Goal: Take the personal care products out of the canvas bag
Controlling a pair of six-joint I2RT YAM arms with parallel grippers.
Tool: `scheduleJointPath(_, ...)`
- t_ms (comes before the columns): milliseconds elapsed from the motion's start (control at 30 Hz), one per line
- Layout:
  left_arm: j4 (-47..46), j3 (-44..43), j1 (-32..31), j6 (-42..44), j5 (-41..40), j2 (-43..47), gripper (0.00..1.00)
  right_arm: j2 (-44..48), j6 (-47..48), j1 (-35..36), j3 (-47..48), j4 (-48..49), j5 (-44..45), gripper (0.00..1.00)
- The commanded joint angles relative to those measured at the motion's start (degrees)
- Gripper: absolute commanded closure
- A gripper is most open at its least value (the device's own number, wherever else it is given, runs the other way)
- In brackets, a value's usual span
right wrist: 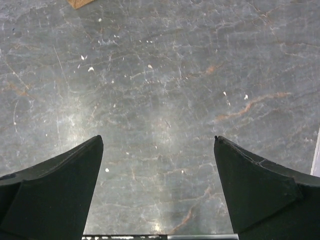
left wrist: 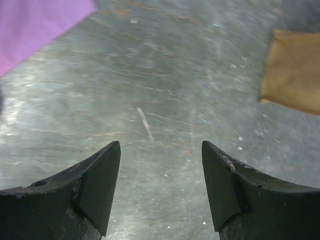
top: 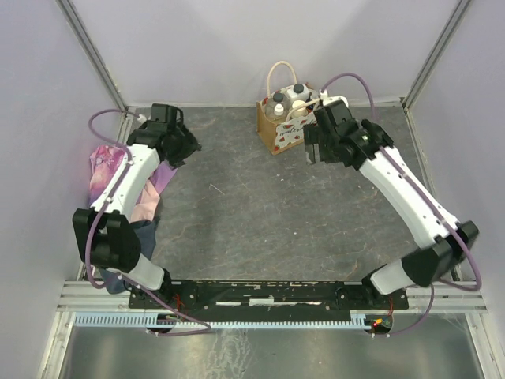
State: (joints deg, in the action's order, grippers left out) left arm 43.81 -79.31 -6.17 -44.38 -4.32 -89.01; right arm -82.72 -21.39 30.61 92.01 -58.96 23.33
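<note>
1. The bag (top: 282, 130) stands at the far edge of the table (top: 252, 221), with the bottles (top: 290, 96) upright inside.
2. The right gripper (right wrist: 158, 145) hangs just beside the bag, jaws wide apart, holding nothing.
3. The left gripper (left wrist: 161, 152) hovers well to the left near a pink garment (top: 106, 170), also spread and empty.

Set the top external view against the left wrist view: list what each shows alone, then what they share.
Only the top external view shows the bottles standing in the canvas bag, its cream handles and the right arm. Only the left wrist view shows the left gripper close up, open, with bare table between its fingers. Both show the table, the canvas bag and the pink-purple garment.
</note>
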Motion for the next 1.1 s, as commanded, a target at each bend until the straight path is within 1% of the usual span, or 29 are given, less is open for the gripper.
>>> scheduleJointPath(0, -2.5, -4.8, -6.9, 1.9, 1.3, 1.8, 0.26, -9.9, 1.6, -2.7, 7.5, 1.9, -3.4, 0.0)
scheduleJointPath(67, -1.6, -5.5, -10.3, 3.8, 2.4, 1.1, 0.25, -14.6, 1.0, -4.4, 12.0, 2.5, -5.1, 0.0)
scheduleJointPath(100, -0.7, -5.7, -11.8, 4.6, 2.6, 0.6, 0.25, -16.6, 0.8, -5.2, 14.1, 3.7, -6.4, 0.0)
scheduleJointPath(133, -0.1, -5.1, -14.9, 6.2, 2.9, 0.5, 0.25, -20.3, -0.2, -6.7, 17.4, 6.2, -9.1, 0.0)
scheduleJointPath(167, 0.1, -4.7, -16.0, 6.4, 2.8, 0.6, 0.25, -21.6, -0.6, -7.2, 18.7, 6.5, -9.6, 0.0)
scheduleJointPath(300, -0.5, 0.0, -21.0, 6.8, 1.7, 2.7, 0.25, -30.9, -4.2, -9.9, 28.5, 7.2, -16.7, 0.0)
scheduleJointPath(433, -1.4, 4.1, -22.1, 6.8, 0.2, 4.1, 0.25, -37.2, -4.7, -10.7, 38.1, 7.5, -20.8, 0.0)
scheduleJointPath(533, -3.5, 3.8, -22.0, 7.6, -2.0, 3.2, 0.25, -37.4, -4.1, -10.8, 41.1, 8.7, -20.6, 0.0)
scheduleJointPath(633, -4.6, -1.5, -21.9, 9.1, -5.0, -1.4, 0.24, -35.5, -3.3, -11.4, 41.4, 10.5, -19.1, 0.0)
scheduleJointPath(700, -3.1, -8.9, -21.2, 9.3, -6.1, -6.7, 0.23, -34.0, -4.2, -12.6, 40.1, 12.6, -18.3, 0.0)
scheduleJointPath(767, -2.0, -15.6, -19.7, 8.7, -4.8, -12.3, 0.22, -32.7, -7.3, -15.2, 38.5, 15.4, -19.2, 0.0)
scheduleJointPath(867, -3.0, -24.5, -16.2, 6.8, -0.5, -20.7, 0.22, -34.3, -17.0, -22.0, 37.3, 22.0, -28.2, 0.0)
scheduleJointPath(967, -6.6, -30.9, -12.9, 4.1, 5.0, -28.6, 0.23, -41.0, -27.4, -28.7, 41.8, 25.8, -38.1, 0.0)
scheduleJointPath(1067, -13.2, -31.9, -9.7, -0.6, 9.4, -32.3, 0.23, -46.9, -31.1, -31.9, 47.9, 26.8, -39.7, 0.0)
